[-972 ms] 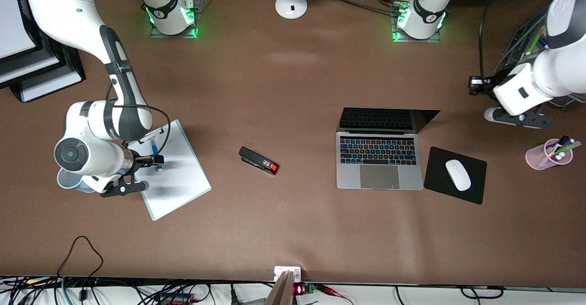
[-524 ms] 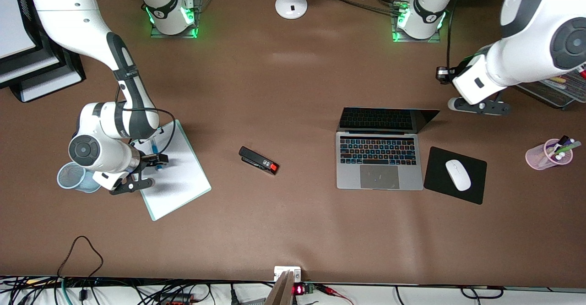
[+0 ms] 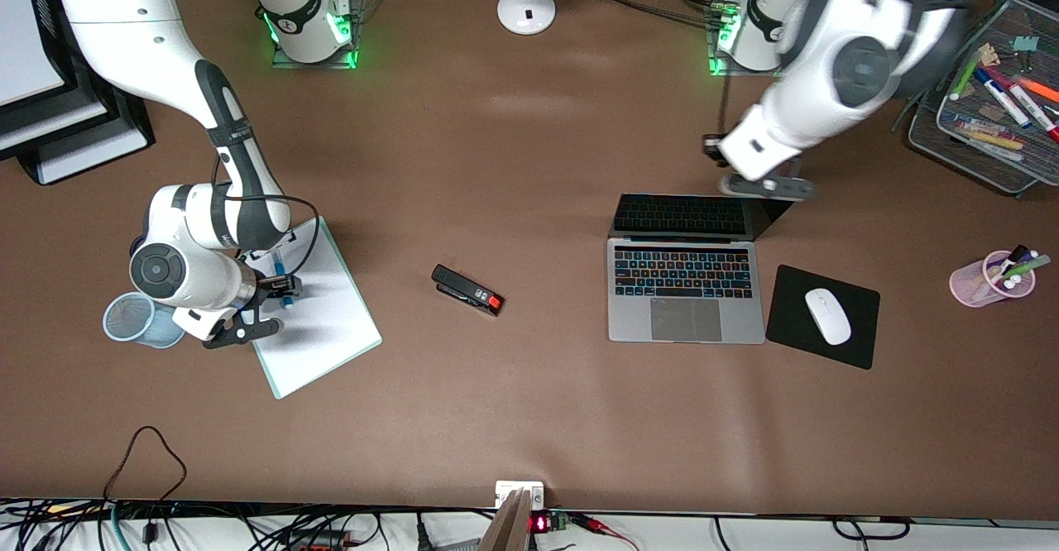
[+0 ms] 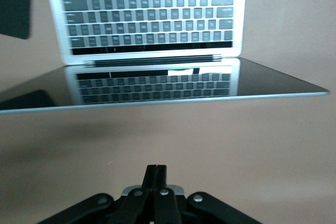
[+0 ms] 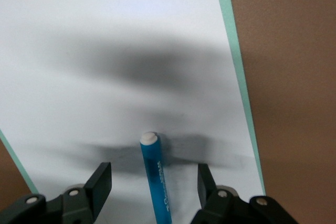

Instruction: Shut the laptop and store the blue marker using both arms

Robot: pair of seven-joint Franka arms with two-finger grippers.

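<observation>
The laptop (image 3: 685,290) lies open on the table with its dark screen (image 3: 699,214) tilted far back. The left wrist view shows its keyboard (image 4: 147,22) and screen (image 4: 157,85). My left gripper (image 3: 714,147) is shut and empty, in the air over the bare table just past the screen's top edge; it also shows in the left wrist view (image 4: 156,174). The blue marker (image 3: 280,269) lies on a white board (image 3: 323,319). My right gripper (image 3: 280,286) is open around the marker (image 5: 156,177), one finger (image 5: 102,179) on each side, not touching it.
A black stapler (image 3: 467,289) lies mid-table. A white mouse (image 3: 828,316) sits on a black mouse pad (image 3: 860,344) beside the laptop. A pink cup (image 3: 976,286) of markers and a wire tray (image 3: 927,133) stand at the left arm's end. A blue mesh cup (image 3: 128,319) stands by the right gripper.
My left arm has swung in from the left arm's end of the table to the laptop's screen edge. My right gripper has shifted slightly and stays open around the blue marker.
</observation>
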